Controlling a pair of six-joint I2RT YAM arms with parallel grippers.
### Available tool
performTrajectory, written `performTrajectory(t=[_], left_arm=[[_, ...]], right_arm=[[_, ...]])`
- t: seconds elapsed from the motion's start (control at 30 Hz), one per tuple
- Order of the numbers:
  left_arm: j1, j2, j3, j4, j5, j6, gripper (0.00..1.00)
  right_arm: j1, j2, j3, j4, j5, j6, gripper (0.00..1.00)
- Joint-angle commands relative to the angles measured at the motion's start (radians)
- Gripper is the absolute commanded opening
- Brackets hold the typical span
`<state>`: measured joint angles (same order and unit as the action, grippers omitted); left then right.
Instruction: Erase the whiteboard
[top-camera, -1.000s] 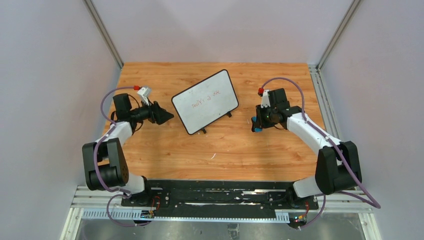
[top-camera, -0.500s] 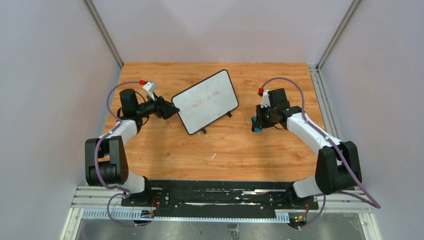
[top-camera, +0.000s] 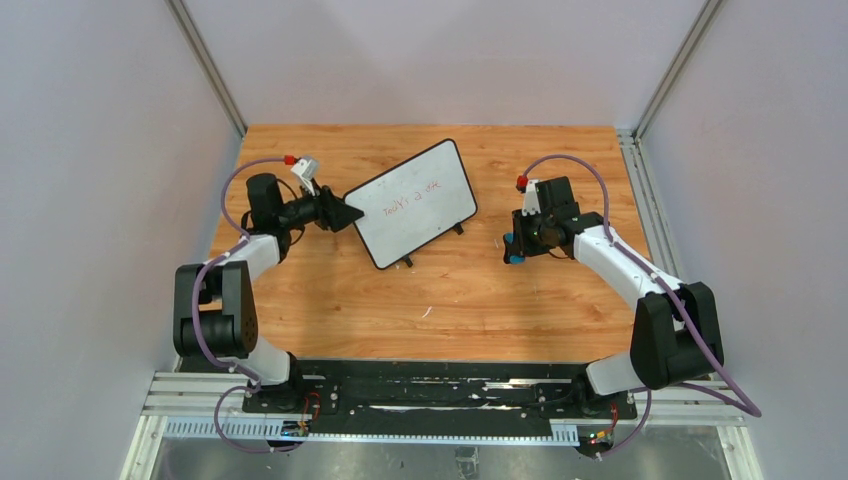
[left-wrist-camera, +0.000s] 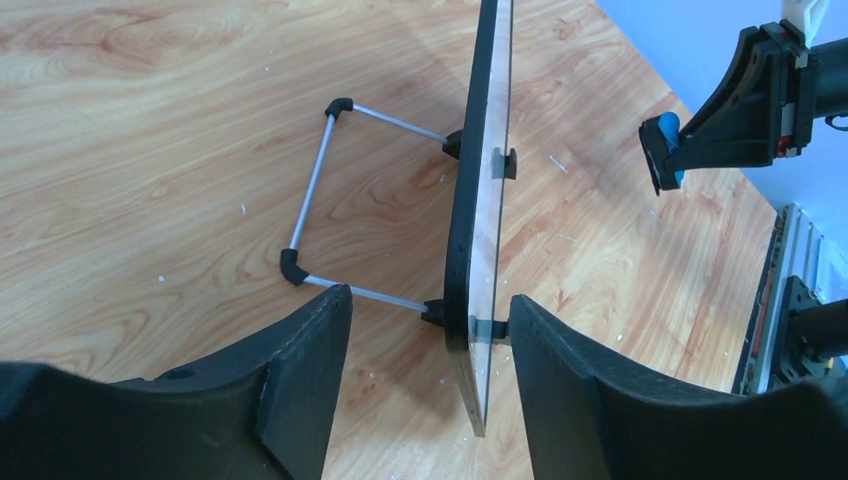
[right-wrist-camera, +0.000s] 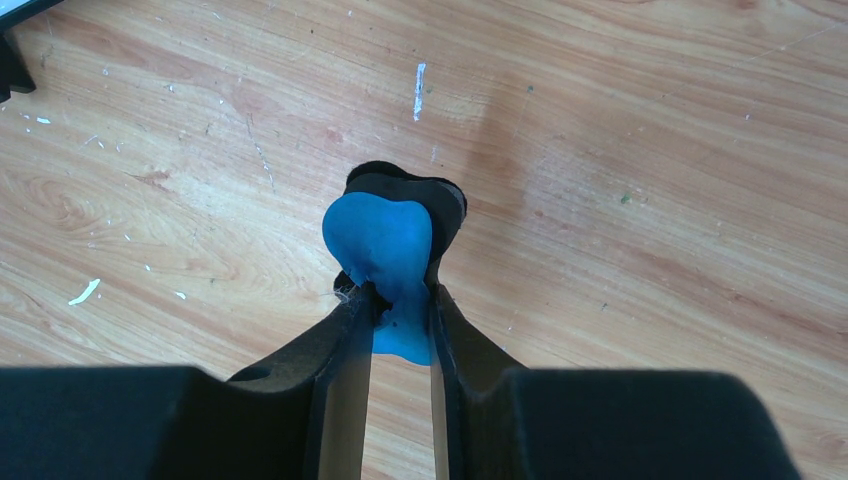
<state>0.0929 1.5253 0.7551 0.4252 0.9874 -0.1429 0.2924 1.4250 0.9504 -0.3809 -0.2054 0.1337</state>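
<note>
The whiteboard (top-camera: 411, 203) stands propped at the far middle of the desk (top-camera: 450, 310), with open wood in front. The left end effector (top-camera: 345, 213) straddles its left edge, fingers released on either side; a second ago it sat just clear. The right end effector (top-camera: 515, 246), unmoved, stays clenched on a blue eraser (right-wrist-camera: 380, 245), apart from the board.

I see a wooden table (top-camera: 330, 300) boxed in by plain pale lilac walls (top-camera: 90, 150), with aluminium posts (top-camera: 205, 65) at the far corners, metal rails (top-camera: 450, 432) along the near edge, and soft, even light.
</note>
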Motion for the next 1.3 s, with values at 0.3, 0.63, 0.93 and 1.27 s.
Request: performTrajectory(t=[0.3, 0.63, 0.93, 1.27], left_arm=[[-0.018, 0.015, 0.026, 0.065, 0.02, -0.05, 0.55], [-0.018, 0.017, 0.02, 0.065, 0.026, -0.059, 0.44], [-0.018, 0.015, 0.021, 0.066, 0.032, -0.07, 0.37], [-0.018, 0.028, 0.021, 0.066, 0.032, -0.072, 0.26]], right_arm=[[0.017, -0.008, -0.016, 0.001, 0.024, -0.016, 0.01], [0.017, -0.009, -0.018, 0.002, 0.023, -0.016, 0.01], [0.019, -0.008, -0.019, 0.001, 0.025, -0.014, 0.01], [0.017, -0.011, -0.019, 0.002, 0.028, -0.017, 0.0]])
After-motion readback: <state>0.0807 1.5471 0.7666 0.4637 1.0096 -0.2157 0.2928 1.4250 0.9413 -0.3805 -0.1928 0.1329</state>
